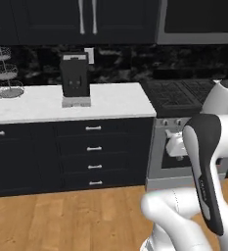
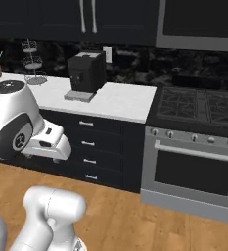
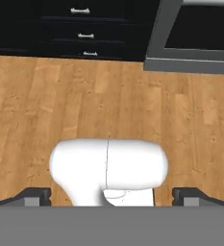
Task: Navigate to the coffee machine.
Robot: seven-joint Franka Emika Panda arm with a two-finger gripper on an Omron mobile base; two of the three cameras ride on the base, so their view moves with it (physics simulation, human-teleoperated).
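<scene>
coffee machine (image 1: 75, 78) on white counter (image 1: 110, 100)

The coffee machine (image 2: 87, 71) stands upper left of centre on the white counter (image 2: 120, 102), against the dark backsplash. A wire basket stand (image 2: 33, 63) sits further left. The stove (image 2: 196, 147) fills the right side; wooden floor (image 2: 130, 218) lies below.

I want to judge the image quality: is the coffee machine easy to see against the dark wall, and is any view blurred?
Left base view: the matte black boxy coffee machine blends into the dark backsplash and looks soft. Right base view: it stands out better on the white countertop. Hand view: evenly lit wooden floor, no glare.
</scene>
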